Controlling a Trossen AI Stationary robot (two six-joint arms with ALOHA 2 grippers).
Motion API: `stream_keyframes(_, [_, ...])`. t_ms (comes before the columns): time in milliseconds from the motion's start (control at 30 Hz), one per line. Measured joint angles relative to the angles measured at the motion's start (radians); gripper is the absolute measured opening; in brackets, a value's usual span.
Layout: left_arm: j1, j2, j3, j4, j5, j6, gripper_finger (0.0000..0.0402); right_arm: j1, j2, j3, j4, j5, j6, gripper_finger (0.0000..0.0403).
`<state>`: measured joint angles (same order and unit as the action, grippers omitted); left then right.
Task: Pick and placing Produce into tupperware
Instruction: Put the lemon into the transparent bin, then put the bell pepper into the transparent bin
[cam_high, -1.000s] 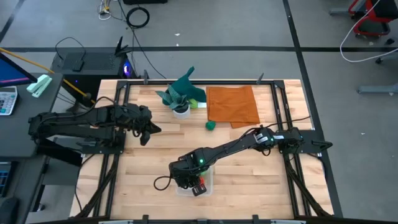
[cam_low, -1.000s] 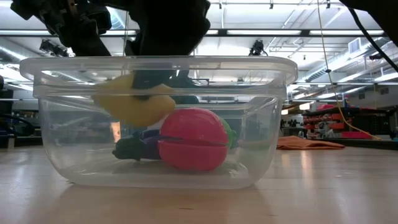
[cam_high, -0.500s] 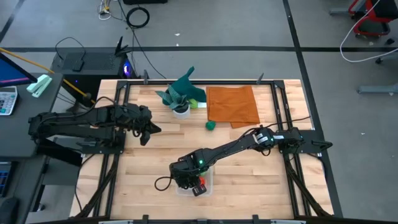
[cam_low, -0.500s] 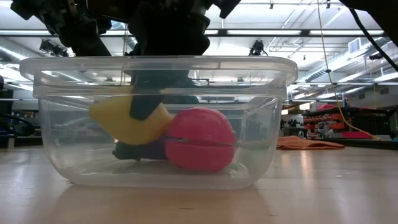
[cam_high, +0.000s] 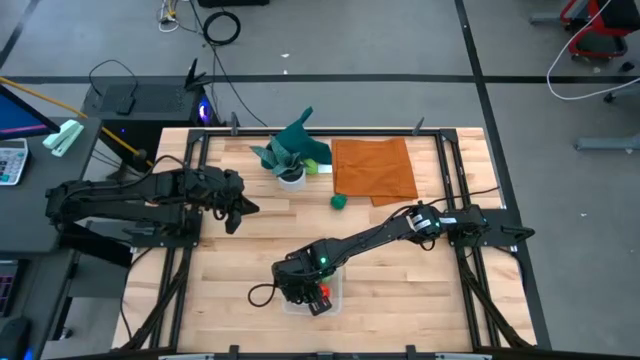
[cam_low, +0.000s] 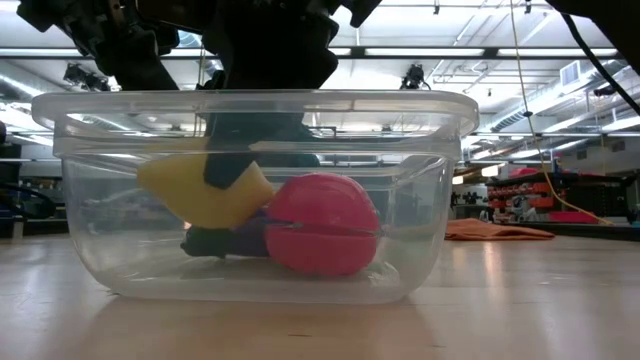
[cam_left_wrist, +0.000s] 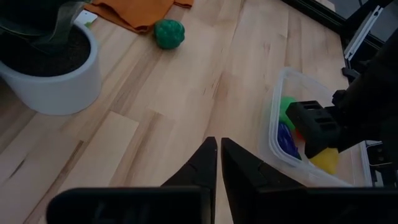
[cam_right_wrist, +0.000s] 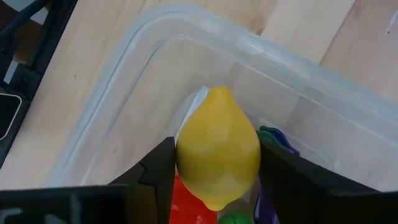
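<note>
Yellow lemon (cam_right_wrist: 218, 147), pinched by the right gripper (cam_right_wrist: 214, 163), hangs inside the tub (cam_low: 250, 190); the red fruit (cam_low: 322, 223) sits at its three o'clock. Left gripper (cam_left_wrist: 217, 163), pressed together, waits well apart.

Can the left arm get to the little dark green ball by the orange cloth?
Probably yes. The green ball lies alone on bare wood beside the cloth, and nothing stands between it and the left gripper. The right gripper is busy holding the lemon in the box.

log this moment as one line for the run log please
right gripper: partly open around yellow lemon, inside tupperware | left gripper: shut, idle over table | dark green piece: on table near cloth
</note>
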<state>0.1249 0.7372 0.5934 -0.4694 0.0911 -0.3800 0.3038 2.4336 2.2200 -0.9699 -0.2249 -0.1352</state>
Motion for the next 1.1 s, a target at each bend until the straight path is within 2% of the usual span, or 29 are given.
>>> stream_keyframes(633, [0.000, 0.000, 0.000, 0.000, 0.000, 0.000, 0.0029, -0.001, -0.001, 0.000, -0.002, -0.015, 0.007, 0.0172])
stream_keyframes(800, [0.000, 0.000, 0.000, 0.000, 0.000, -0.001, 0.0035, 0.000, -0.002, 0.000, -0.006, -0.018, 0.008, 0.0186])
stream_keyframes(1100, [0.000, 0.000, 0.000, 0.000, 0.000, -0.001, 0.0024, 0.000, -0.002, 0.000, -0.005, -0.016, 0.009, 0.0203])
